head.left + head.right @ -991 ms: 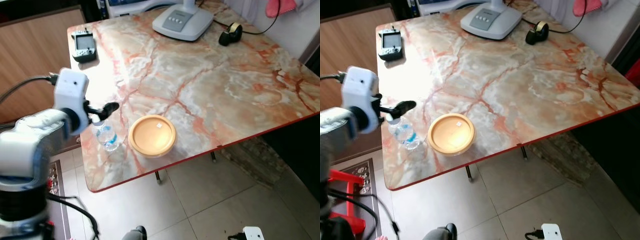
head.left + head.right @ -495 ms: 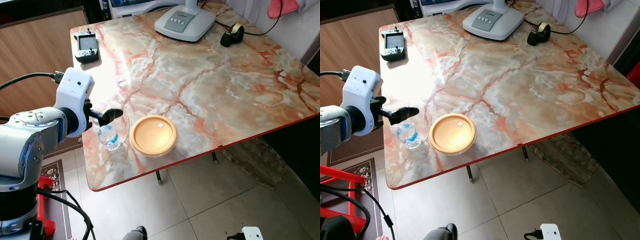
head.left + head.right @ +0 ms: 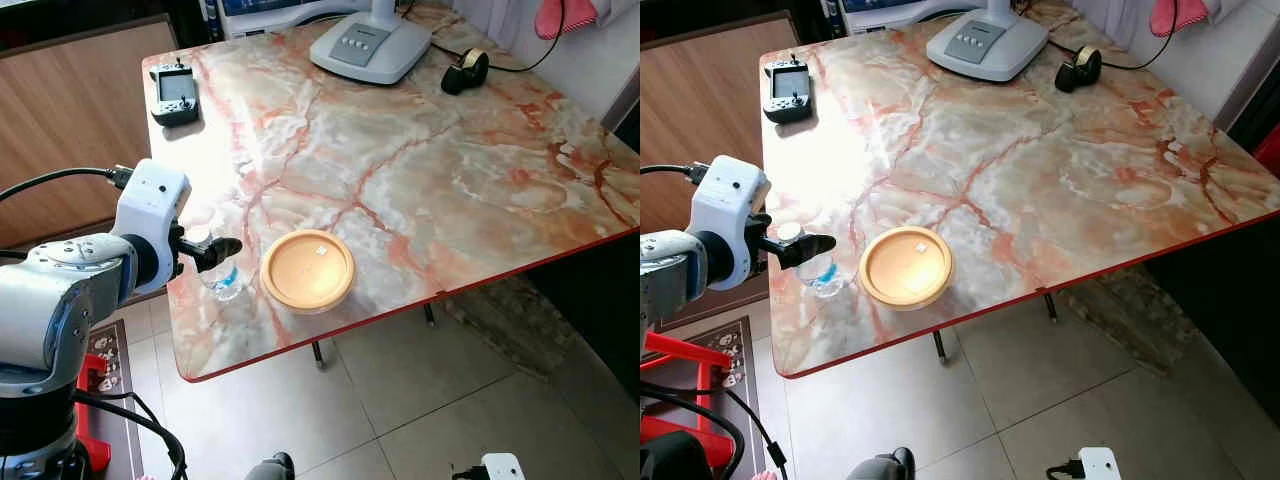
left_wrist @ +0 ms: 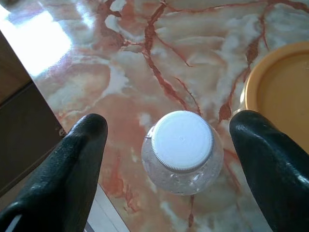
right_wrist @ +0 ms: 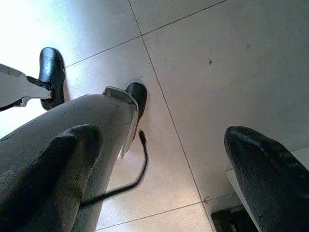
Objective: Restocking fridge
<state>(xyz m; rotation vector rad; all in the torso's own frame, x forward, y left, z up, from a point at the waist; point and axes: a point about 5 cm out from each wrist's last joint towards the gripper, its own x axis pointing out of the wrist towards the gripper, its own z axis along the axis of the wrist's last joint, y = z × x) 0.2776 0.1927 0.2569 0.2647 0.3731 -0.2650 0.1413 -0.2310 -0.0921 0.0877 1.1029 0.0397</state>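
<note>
Water bottle (image 4: 182, 152): small, clear plastic, white cap, upright between the spread fingers of the left gripper (image 4: 174, 159), untouched, near the table (image 3: 420, 170) edge; judged light, thin-walled, slippery, so best gripped on the body below the cap. Orange bowl (image 3: 307, 271) just beyond one finger; right gripper (image 5: 159, 164) open, hanging idle over the floor.

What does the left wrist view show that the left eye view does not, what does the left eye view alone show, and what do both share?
Left wrist view alone: the bottle's white cap from above, centred between the left pincer's spread fingers.

Left eye view alone: the handheld device, grey lamp base and tape dispenser.

Both: the water bottle, orange bowl and marble table.
</note>
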